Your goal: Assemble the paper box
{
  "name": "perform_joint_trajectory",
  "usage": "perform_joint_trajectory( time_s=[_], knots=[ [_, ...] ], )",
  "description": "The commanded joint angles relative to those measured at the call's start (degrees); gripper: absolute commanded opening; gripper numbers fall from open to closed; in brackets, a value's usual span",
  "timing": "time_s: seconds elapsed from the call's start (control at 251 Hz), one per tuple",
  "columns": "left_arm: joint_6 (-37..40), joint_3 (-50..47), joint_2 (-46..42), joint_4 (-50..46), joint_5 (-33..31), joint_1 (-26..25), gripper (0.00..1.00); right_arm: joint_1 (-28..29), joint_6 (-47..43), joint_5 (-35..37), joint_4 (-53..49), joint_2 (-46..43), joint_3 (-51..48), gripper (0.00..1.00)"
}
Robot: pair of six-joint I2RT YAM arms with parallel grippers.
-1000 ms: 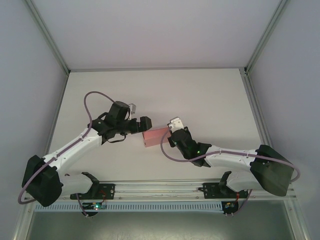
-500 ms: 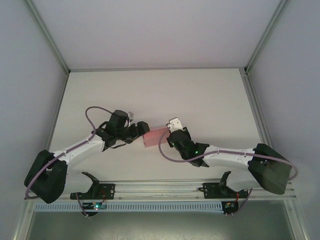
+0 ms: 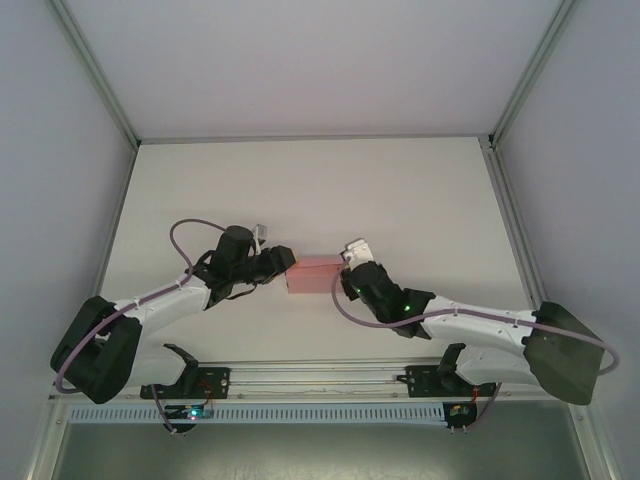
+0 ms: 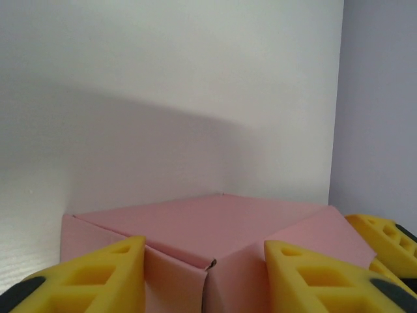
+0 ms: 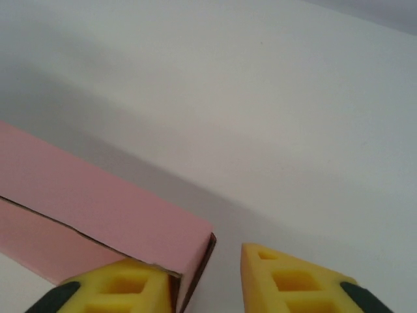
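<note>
Left tool [image 3: 284, 259] half open astride paper box [image 3: 312, 273] corner at frame centre; grip cannot be told. Right tool [image 5: 208, 277] released, box corner between its fingers.

Paper box [image 4: 215, 228] cut off at bottom edge, left gripper's fingers [image 4: 91, 277] cropped there too, box running past left edge in right wrist view

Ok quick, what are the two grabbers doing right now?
Left gripper: fingers on either side of the paper box; cannot tell if it grips.
Right gripper: open.
</note>
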Motion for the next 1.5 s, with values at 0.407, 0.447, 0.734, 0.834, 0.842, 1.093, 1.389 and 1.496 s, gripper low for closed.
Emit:
perform_joint_trajectory(
  time_s=[0.407, 0.447, 0.734, 0.834, 0.842, 1.093, 1.389, 1.496],
  knots=[
    [11.87, -4.07, 1.86, -3.67, -7.61, -4.12, 0.3, -7.51, 0.52, -28.51, 6.48, -13.3, -5.95, 0.85],
    [12.25, -4.56, 1.89, -2.86, -7.35, -4.11, 0.26, -7.79, -0.72, -30.95, 6.32, -12.73, -5.86, 0.85],
    [15.45, -7.03, -0.2, -1.36, -9.16, -5.48, 0.24, -11.56, 10.35, -23.49, 5.64, -11.33, -4.5, 0.89],
    [15.72, -8.6, -1.13, 0.21, -10.55, -5.68, 0.26, -12.59, 10.52, -26.03, 6.31, -10.57, -7.08, 0.82],
    [15.85, -8.7, -1.12, 0.23, -10.61, -5.69, 0.26, -12.59, 10.59, -26.31, 6.32, -10.38, -7.33, 0.82],
    [17.03, -10.84, 1.22, 4.84, -8.55, -5.83, 0.25, -9.45, 4.8, -30.66, 17.17, 1.4, -16.62, 0.73],
    [24.78, -16.7, 4.31, 11.63, -13.55, -6.73, 0.03, -3.9, -4.82, -18.44, 33.11, 13.06, -21.84, 0.6],
    [26.18, -17.64, 6.96, 14.42, -14.99, -7.21, 0.0, -3.15, -8.59, -17.02, 33.15, 14.39, -21.34, 0.56]
  ],
)
